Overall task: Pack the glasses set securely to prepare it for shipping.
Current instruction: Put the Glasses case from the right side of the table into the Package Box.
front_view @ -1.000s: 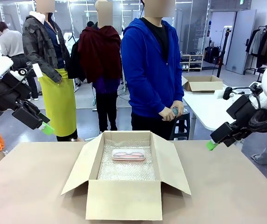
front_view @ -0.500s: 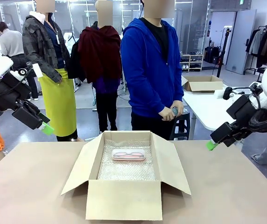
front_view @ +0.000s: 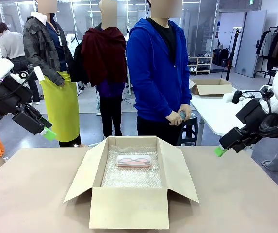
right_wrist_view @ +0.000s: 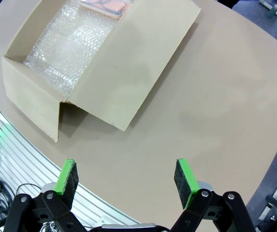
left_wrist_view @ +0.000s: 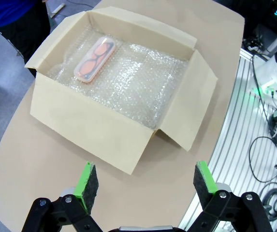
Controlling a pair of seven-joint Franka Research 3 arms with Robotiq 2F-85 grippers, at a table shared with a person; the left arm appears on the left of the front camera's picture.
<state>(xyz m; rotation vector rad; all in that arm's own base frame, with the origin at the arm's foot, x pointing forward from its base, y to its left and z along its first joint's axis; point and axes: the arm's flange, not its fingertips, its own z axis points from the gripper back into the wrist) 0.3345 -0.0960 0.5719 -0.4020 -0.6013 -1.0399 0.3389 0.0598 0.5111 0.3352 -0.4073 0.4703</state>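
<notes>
The left pincer and right pincer hang spread and empty, either side of the open brown cardboard box. Beyond the left pincer, the pale pink translucent glasses case lies loose inside on clear bubble wrap. Uncovered, it may slide if a flap is knocked.

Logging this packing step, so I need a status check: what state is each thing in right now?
cardboard box: open, flaps folded outward.
bubble wrap: lining the box floor.
pink case: shut, lying flat on the bubble wrap at the box's far end, glasses inside.
left hand: open, empty, raised clear of the box.
right hand: open, empty, raised clear of the box.
</notes>
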